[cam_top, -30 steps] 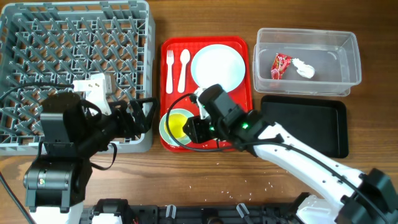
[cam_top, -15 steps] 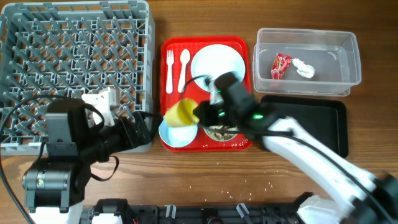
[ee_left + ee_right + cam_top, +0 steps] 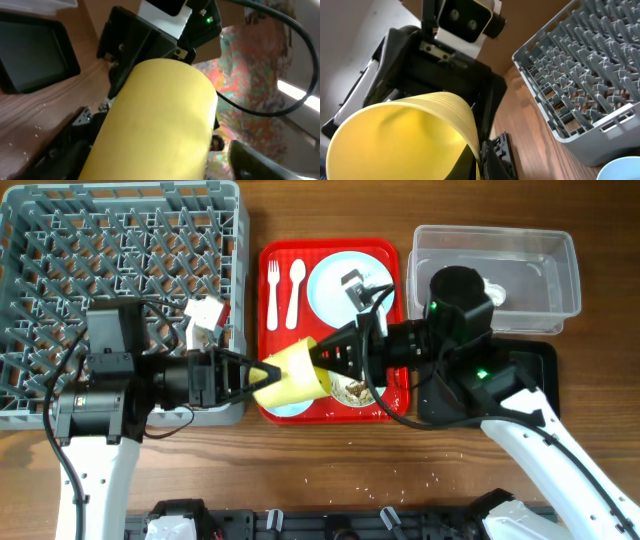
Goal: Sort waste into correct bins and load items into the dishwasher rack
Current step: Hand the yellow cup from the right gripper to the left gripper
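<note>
Yellow cup [image 3: 292,375], location?
— On its side, aloft, between right fingers [image 3: 338,358], pinching its rim, and left fingers [image 3: 240,372], whose grip I cannot tell.
— Containers?
— The clear tub [image 3: 540,245] behind the right fingers holds a tissue wad [image 3: 497,294]. Wooden surface [image 3: 330,470] below.

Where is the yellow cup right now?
In the overhead view the yellow cup hangs in mid-air between the left tool and the right tool, over the red tray's near left corner, beside the grey rack.
</note>
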You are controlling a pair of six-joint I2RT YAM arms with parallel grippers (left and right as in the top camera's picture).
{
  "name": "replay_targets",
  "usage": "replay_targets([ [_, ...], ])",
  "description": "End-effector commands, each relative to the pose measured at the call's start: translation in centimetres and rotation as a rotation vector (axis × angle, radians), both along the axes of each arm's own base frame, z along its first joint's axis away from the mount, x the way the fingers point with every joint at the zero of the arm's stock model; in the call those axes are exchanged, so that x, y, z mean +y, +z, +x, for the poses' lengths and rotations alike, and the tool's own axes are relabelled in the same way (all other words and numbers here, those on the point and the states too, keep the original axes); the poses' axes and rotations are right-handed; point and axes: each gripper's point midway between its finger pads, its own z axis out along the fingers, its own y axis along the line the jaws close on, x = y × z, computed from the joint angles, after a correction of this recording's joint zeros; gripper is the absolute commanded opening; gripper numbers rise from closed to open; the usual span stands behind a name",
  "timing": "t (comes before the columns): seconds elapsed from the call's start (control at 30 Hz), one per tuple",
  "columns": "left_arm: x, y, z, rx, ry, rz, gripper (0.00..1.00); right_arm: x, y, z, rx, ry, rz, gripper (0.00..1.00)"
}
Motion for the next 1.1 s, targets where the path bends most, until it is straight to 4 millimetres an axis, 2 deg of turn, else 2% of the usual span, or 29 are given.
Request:
replay_targets([
  [0.0,-1.0,0.8,-1.5,-0.034,-0.074,-0.027,0.83,1.1,0.0,0.5,0.0,-0.041,-0.013,0.04],
  [0.13,-1.1,0.8,-1.6,-0.034,-0.081,-0.027,0.75,1.2,-0.1,0.7,0.002,-0.047,-0.017,0.04],
  [0.2,-1.1,0.8,-1.6,-0.034,-0.081,-0.027,0.78,1.2,-0.2,1.1,0.0,-0.072,-0.022,0.04],
  [0.3,-1.1,0.8,-1.6,-0.034,-0.081,-0.027,0.88,1.2,-0.4,1.9,-0.004,-0.117,-0.032,0.04],
  [0.43,-1.1,1.0,-1.9,-0.044,-0.081,-0.027,0.81,0.5,-0.6,2.8,0.009,-0.154,-0.04,0.04],
  [0.63,-1.1,1.0,-1.9,-0.056,-0.082,-0.027,0.79,0.5,-0.5,1.9,0.018,-0.101,-0.03,0.05],
  [0.77,-1.1,1.0,-1.9,-0.056,-0.082,-0.027,0.7,0.4,-0.4,1.5,0.022,-0.077,-0.025,0.06],
  [0.8,-1.1,1.1,-1.8,-0.066,-0.082,-0.027,0.7,0.4,-0.4,1.5,0.026,-0.074,-0.026,0.11],
  [0.83,-1.1,1.2,-1.7,-0.083,-0.082,-0.028,0.67,0.4,-0.4,1.4,0.019,-0.066,-0.024,0.24],
  [0.93,-1.1,1.3,-1.6,-0.106,-0.082,-0.028,0.66,0.4,-0.3,1.3,-0.007,-0.065,-0.021,0.54],
  [1.07,-1.1,1.1,-1.0,-0.143,-0.065,-0.007,0.6,-0.9,-0.4,2.4,0.008,-0.116,-0.034,0.61],
])
